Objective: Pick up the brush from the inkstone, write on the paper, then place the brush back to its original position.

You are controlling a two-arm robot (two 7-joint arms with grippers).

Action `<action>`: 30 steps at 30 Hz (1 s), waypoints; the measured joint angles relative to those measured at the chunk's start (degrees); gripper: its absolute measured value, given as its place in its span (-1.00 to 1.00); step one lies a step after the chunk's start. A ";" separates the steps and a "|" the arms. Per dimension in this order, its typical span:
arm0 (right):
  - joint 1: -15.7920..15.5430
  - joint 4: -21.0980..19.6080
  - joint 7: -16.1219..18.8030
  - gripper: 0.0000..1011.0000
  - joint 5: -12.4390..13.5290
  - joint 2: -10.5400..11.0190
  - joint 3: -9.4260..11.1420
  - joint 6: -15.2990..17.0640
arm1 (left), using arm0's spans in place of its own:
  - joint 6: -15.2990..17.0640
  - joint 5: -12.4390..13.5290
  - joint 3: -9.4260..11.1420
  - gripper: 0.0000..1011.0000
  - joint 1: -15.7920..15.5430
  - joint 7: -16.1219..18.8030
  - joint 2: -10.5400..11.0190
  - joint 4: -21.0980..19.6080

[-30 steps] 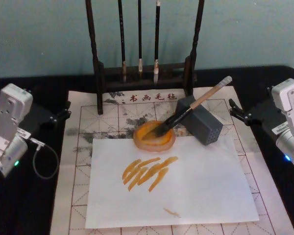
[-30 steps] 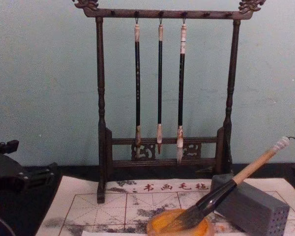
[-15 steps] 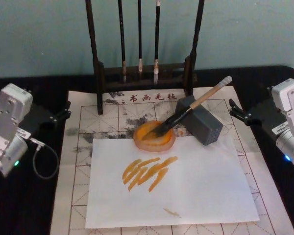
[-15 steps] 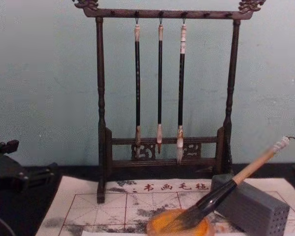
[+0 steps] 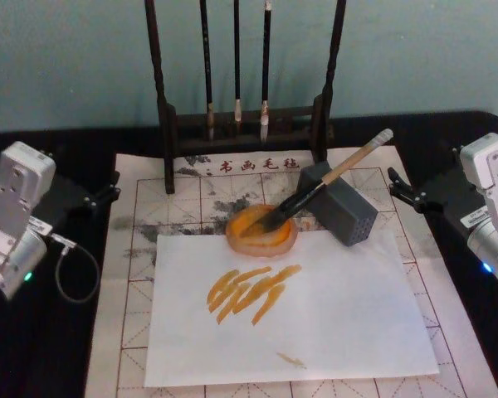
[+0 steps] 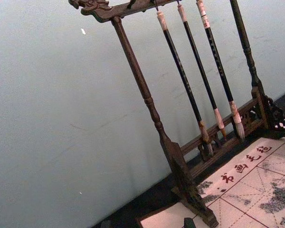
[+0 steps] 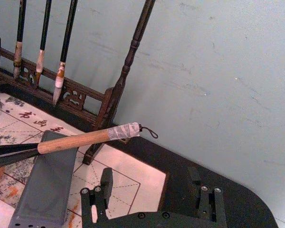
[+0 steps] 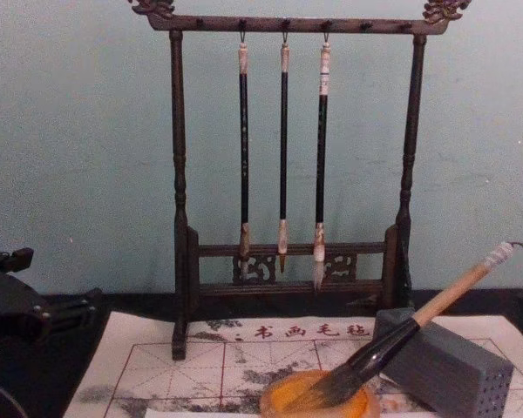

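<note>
Brush [image 5: 324, 181] shows pale wooden handle, black shaft, dark bristles.

Pose: left arm [image 5: 17, 220] low at the far left, wrist turned inward; left gripper [image 5: 112, 186] points toward the centre, jaws apart, empty. Mirrored on the far right: right arm [image 5: 490, 207], right gripper [image 5: 393, 184] points inward, jaws apart, empty. Grippers well apart.

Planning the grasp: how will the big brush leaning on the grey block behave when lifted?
The brush, straight and wooden, probably stays stiff. Round, propped on the grey block, it may roll if nudged. Bristles rest in the orange dish, so they likely drip.
</note>
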 joint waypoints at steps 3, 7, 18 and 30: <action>0.00 0.00 0.00 0.98 0.00 0.00 0.00 0.00 | 0.00 0.00 0.00 0.98 0.00 0.00 0.00 0.00; -0.02 0.00 0.00 0.98 -0.05 -0.04 0.04 0.03 | 0.00 0.00 0.00 0.98 0.00 0.00 0.00 0.00; -1.22 -1.06 1.92 0.98 1.25 -0.73 2.79 1.30 | 0.00 0.00 0.00 0.98 0.00 0.00 0.00 0.00; -3.14 -2.80 7.68 0.98 11.23 -2.90 7.79 6.83 | 0.00 0.00 0.00 0.98 0.00 0.00 0.00 0.00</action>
